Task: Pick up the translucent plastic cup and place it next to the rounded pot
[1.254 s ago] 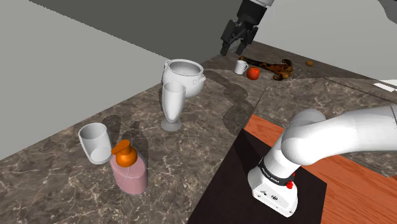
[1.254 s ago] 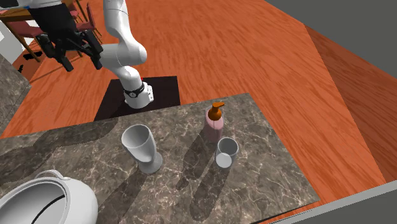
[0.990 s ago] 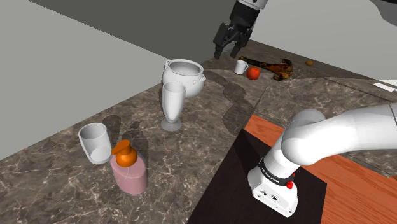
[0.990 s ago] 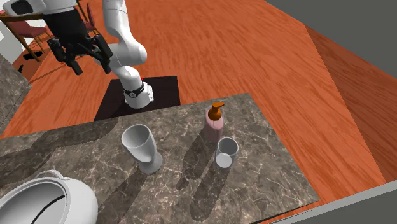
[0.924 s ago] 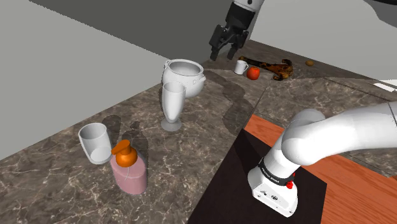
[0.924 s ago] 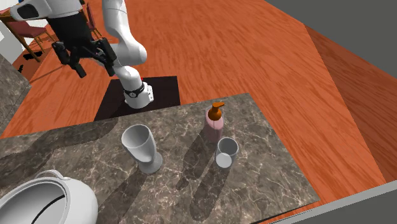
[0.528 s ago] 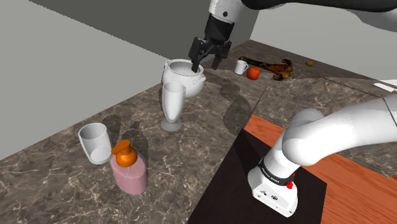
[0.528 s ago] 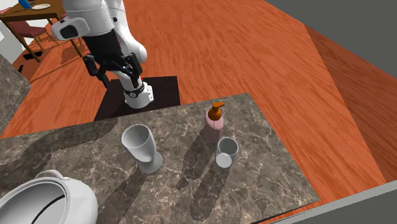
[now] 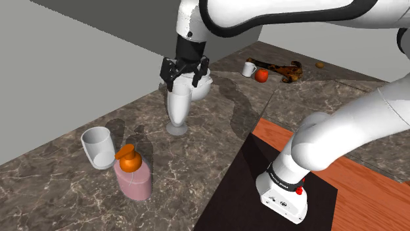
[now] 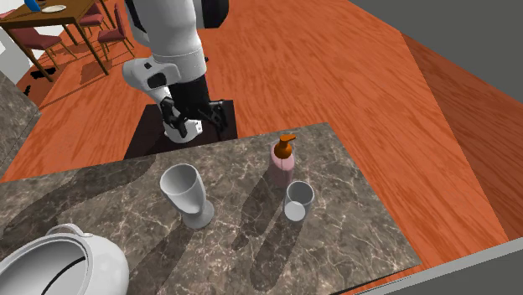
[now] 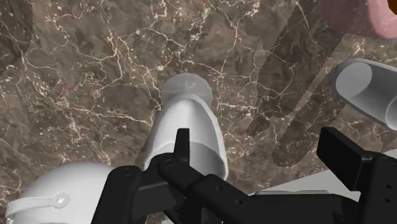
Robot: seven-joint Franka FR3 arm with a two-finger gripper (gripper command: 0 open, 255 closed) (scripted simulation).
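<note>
A tall pale footed cup (image 9: 177, 108) (image 10: 186, 194) stands upright on the dark marble counter (image 9: 59, 177). Right behind it in the shoulder view is the white rounded pot (image 9: 202, 84) (image 10: 59, 264), partly hidden by the hand. My gripper (image 9: 182, 83) (image 10: 198, 119) hangs open just above the cup's rim and touches nothing. In the wrist view the gripper (image 11: 264, 149) looks straight down. The footed cup (image 11: 191, 121) lies under one finger (image 11: 182, 145), not between the two, and the pot (image 11: 57, 191) is beside it. A short pale tumbler (image 9: 97, 147) (image 10: 298, 199) (image 11: 369, 86) stands farther off.
A pink soap dispenser (image 9: 133, 174) (image 10: 283, 161) with an orange pump stands beside the tumbler. A small white mug (image 9: 249, 68), a red apple (image 9: 261, 75) and brown items lie on the far counter. My stand (image 9: 282, 190) sits on a dark mat on the wooden floor.
The arm has swung from above the far end of the counter toward the shoulder view's left and come down over the footed cup. The fingers stayed open. No object moved.
</note>
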